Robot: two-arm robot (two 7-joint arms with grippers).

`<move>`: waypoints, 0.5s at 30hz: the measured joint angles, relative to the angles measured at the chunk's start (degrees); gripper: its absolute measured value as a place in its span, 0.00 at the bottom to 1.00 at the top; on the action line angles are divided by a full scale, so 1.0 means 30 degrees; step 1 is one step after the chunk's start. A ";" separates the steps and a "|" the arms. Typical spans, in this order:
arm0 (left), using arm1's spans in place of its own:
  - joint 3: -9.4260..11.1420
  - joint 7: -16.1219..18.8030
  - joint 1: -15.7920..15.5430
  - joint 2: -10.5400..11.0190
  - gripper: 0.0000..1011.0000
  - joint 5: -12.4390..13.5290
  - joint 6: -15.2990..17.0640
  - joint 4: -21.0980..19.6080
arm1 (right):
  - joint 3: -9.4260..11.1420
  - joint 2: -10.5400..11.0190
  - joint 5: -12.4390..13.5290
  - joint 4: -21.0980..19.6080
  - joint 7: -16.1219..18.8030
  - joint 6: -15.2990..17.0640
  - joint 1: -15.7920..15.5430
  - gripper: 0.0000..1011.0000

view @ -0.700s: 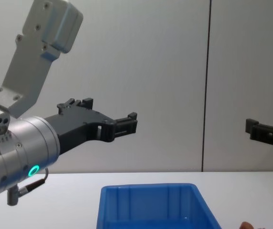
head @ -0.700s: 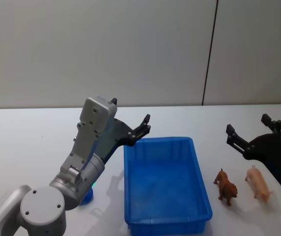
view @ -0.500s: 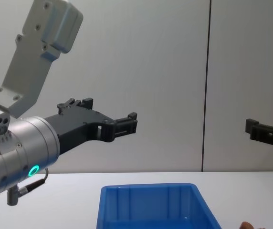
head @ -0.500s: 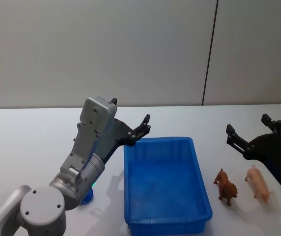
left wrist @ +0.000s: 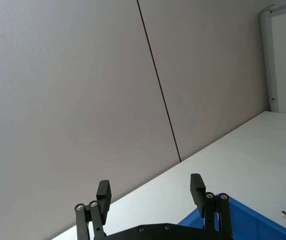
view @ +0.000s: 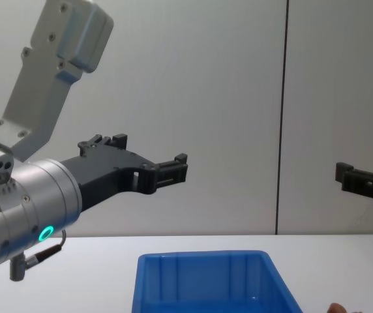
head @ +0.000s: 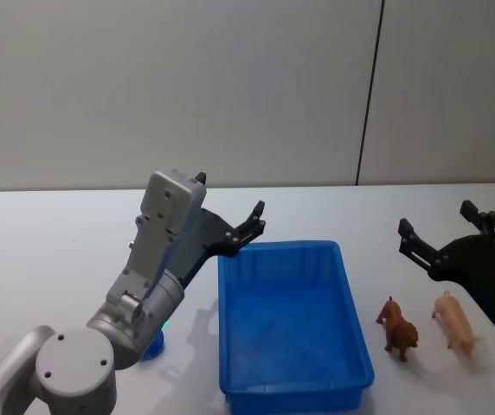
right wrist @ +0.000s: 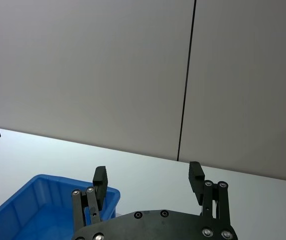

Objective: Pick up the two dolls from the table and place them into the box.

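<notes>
1. Two dolls, a brown dog (head: 399, 328) and a pink pig (head: 455, 322), stand on the table (head: 57, 251) just right of the box (head: 230, 346). They are side by side, near each other but not touching. The box holds nothing.
2. My right gripper (head: 436, 218) hovers beyond the dolls, raised off the table, jaws apart and empty.
3. My left gripper (head: 230, 197) hangs above the box's far left corner, jaws likewise apart, carrying nothing.
4. I judge the task to be at its start: no doll is picked, and the step in hand is the approach for the first grasp.
5. The right arm looks the natural one for it, since both dolls lie on its side.
6. The next move, as I read it, calls for drawing the right gripper back over one doll, tipping the fingers downward, and lowering with the jaws astride the narrow body.
7. The dog stands nearer the box. Whichever doll goes first, the descent needs care not to knock its neighbour over.
</notes>
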 joint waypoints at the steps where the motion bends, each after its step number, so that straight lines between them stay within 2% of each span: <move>1: -0.0001 0.0000 0.0000 -0.0001 0.99 0.0000 0.0000 0.0000 | 0.0003 0.0003 0.0001 0.0000 0.0002 -0.0001 0.0000 0.99; 8: -0.0001 0.0000 0.0000 -0.0001 0.99 -0.0001 0.0001 0.0000 | 0.0148 0.0185 0.0017 0.0054 0.0112 -0.0006 -0.0041 0.99; 15: 0.0000 -0.0001 0.0000 0.0000 0.99 -0.0001 0.0000 0.0001 | 0.0617 0.0891 0.0240 0.0167 0.0388 0.0219 -0.0386 0.99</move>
